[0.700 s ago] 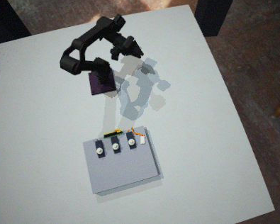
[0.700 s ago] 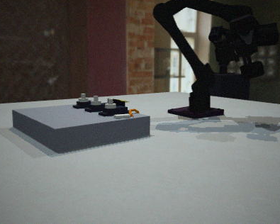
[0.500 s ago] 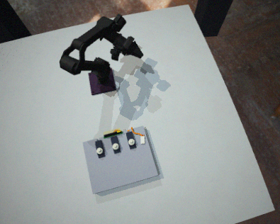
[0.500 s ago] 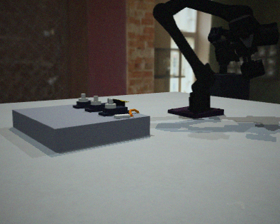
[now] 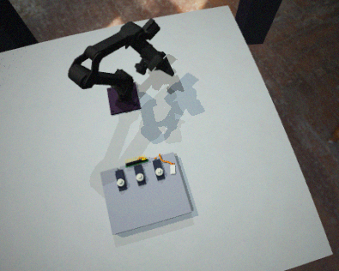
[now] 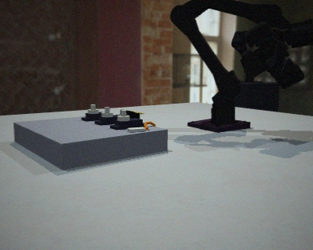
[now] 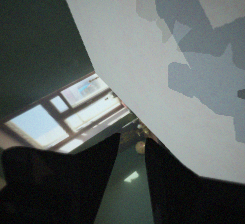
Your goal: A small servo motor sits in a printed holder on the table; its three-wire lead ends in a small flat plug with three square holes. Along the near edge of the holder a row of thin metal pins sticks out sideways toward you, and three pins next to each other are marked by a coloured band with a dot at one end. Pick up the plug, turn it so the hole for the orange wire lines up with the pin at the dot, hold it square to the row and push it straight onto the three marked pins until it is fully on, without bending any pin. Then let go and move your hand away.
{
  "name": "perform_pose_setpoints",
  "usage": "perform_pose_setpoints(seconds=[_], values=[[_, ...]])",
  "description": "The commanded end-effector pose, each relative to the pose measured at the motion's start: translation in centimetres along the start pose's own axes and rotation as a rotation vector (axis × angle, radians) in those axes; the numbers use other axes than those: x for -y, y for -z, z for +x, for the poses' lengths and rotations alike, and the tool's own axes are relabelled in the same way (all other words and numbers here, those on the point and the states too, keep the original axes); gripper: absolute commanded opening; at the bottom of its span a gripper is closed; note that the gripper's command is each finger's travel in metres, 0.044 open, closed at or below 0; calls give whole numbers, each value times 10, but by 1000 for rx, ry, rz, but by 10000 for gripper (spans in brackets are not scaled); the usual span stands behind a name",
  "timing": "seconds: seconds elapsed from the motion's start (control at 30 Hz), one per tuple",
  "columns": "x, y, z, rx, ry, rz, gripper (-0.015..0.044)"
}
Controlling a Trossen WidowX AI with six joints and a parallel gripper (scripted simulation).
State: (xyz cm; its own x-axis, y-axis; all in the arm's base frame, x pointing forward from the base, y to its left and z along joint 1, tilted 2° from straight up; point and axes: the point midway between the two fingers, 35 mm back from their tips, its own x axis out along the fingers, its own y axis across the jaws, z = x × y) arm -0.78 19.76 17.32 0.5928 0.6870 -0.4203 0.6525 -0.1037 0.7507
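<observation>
The grey printed holder (image 5: 151, 208) (image 6: 116, 150) carries three dark servos, each with a white hub. The right servo (image 5: 159, 170) in the top view is nearest the orange lead (image 5: 166, 160) (image 6: 150, 123). A small pale flat piece (image 5: 172, 169) (image 6: 136, 130) at the end of that lead looks like the plug and lies on the holder's top. A dark strip with yellow and green marks (image 5: 136, 162) is at the holder edge facing the arm; single pins and the dot are too small to tell. My gripper (image 5: 172, 74) (image 7: 132, 139) is partly open and empty, high above the table, away from the holder.
The arm's purple base plate (image 5: 124, 105) (image 6: 195, 124) stands on the white table (image 5: 228, 187) (image 6: 155, 204) beyond the holder's pin edge. The table's edge and the room behind it show in the wrist view.
</observation>
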Motion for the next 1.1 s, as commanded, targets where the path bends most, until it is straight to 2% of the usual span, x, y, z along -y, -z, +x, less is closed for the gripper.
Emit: perform_pose_setpoints(seconds=[0.0,1.07], values=[[-1,-4,7,47,8,119,115],[-35,-27,56,262,-114,1061,115]])
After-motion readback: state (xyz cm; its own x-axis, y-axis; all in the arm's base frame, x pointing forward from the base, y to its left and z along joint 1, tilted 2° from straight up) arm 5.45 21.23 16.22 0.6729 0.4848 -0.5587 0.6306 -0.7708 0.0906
